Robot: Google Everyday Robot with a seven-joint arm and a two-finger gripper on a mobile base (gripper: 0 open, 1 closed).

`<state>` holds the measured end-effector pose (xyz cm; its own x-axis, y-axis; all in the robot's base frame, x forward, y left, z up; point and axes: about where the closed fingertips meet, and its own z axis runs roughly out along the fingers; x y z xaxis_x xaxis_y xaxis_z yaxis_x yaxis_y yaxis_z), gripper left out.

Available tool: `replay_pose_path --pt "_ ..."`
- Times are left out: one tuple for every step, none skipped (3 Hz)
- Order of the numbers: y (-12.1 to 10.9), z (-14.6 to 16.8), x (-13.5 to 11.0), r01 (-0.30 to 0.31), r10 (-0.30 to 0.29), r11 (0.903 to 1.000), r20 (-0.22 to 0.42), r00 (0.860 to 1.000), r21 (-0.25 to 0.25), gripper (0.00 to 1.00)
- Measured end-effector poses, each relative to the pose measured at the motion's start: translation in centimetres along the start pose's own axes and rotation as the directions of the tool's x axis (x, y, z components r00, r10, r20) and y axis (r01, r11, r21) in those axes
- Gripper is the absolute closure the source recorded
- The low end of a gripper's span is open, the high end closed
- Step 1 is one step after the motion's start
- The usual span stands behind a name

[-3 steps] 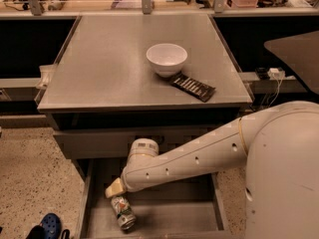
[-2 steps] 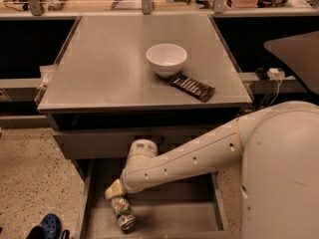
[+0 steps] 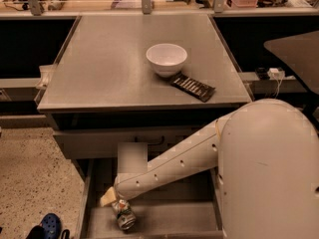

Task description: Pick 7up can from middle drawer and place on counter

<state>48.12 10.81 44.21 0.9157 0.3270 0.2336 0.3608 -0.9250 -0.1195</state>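
Observation:
The 7up can (image 3: 124,215) lies on its side at the front left of the open middle drawer (image 3: 174,219), its silver end toward the front. My gripper (image 3: 111,199) is down inside the drawer, right at the can's upper end, at the tip of my white arm, which reaches in from the right. The arm hides the drawer's back part. The grey counter (image 3: 109,68) spreads above the drawers.
A white bowl (image 3: 166,59) and a dark flat packet (image 3: 193,87) sit on the counter's right half. The closed drawer front (image 3: 89,143) is above the open drawer. A blue shoe (image 3: 50,225) lies on the speckled floor at left. A cluttered workbench (image 3: 99,1) runs behind.
My gripper has come down a little and to the left, closer onto the can. The can, bowl and packet have not moved.

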Motion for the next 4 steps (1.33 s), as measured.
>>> replay_pose_path --pt "-0.3 1.3 -0.7 -0.012 0.012 0.9999 -0.008 1.0 -0.01 0.0" --pt "-0.1 3.1 -1.2 -0.032 0.032 0.9995 0.008 0.999 0.002 0.0" --pt "0.2 5.3 -2.1 -0.049 0.049 0.9988 0.052 0.997 0.007 0.0" --pt "0.3 7.1 -2.8 -0.053 0.052 0.9986 0.087 0.995 0.007 0.0"
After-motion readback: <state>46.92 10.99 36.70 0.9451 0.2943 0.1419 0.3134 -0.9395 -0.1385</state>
